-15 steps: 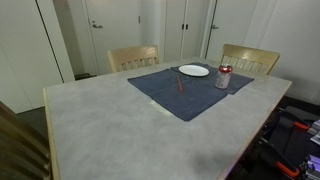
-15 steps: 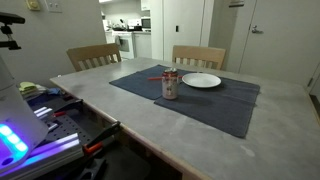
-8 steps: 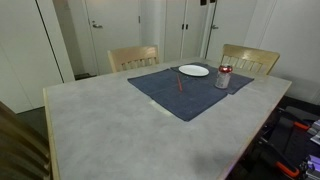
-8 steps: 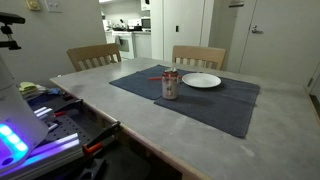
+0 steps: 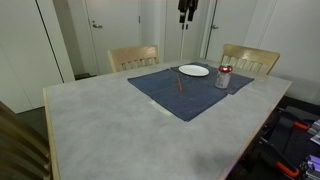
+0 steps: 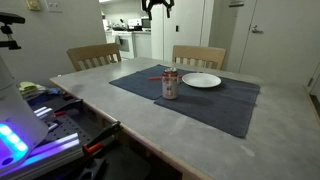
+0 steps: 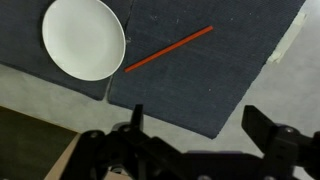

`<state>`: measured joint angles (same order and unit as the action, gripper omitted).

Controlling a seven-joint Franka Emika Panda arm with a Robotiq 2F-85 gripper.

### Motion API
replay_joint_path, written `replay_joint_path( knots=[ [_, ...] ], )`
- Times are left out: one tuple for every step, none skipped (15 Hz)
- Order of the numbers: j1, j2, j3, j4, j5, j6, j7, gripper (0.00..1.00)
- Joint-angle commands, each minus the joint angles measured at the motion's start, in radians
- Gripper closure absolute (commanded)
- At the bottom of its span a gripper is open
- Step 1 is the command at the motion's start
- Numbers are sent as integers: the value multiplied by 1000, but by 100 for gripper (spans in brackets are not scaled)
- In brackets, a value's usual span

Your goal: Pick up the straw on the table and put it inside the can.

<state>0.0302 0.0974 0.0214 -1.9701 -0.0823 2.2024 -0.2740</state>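
table [image 5: 100, 125]: wrist view shows straw [image 7: 168, 49], plate [image 7: 84, 38]; can [image 5: 224, 76] only in exterior views; jaws spread.

One straw [image 7: 168, 49]. One can [image 5: 224, 77]. One plate [image 7: 84, 38]. Two placemats [image 5: 190, 100]. One table [image 5: 100, 130]. Two chairs [image 5: 133, 57] beyond the far edge, same count in both exterior views. In wrist view, just one each of straw and plate, and two placemats.

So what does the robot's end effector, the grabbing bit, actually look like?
The end effector is black all over. It has two chunky, angular fingers joined to a bulky body of dark linkages. In both exterior views it shows only as a small dark silhouette, too small for detail. No cables, labels or markings can be made out in any view.
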Motion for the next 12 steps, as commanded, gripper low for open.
replay_joint_path(
  knots=[
    [-15, 73, 17, -5, 83, 96, -115, 0],
    [-20, 102, 25, -1, 114, 116, -154, 0],
    [-24, 117, 31, 2, 141, 124, -185, 0],
    [-30, 139, 40, 3, 174, 127, -219, 0],
    [-36, 154, 47, 1, 202, 128, -247, 0],
    [-40, 165, 54, -10, 227, 120, -255, 0],
    [-41, 178, 56, -13, 235, 105, -250, 0],
    [-36, 194, 50, -16, 221, 79, -208, 0],
    [-32, 206, 45, -19, 206, 64, -175, 0],
    [-24, 219, 36, -23, 181, 45, -128, 0],
    [-14, 236, 25, -21, 154, 22, -64, 0],
    [-6, 247, 14, -22, 127, 3, 5, 0]
  ],
)
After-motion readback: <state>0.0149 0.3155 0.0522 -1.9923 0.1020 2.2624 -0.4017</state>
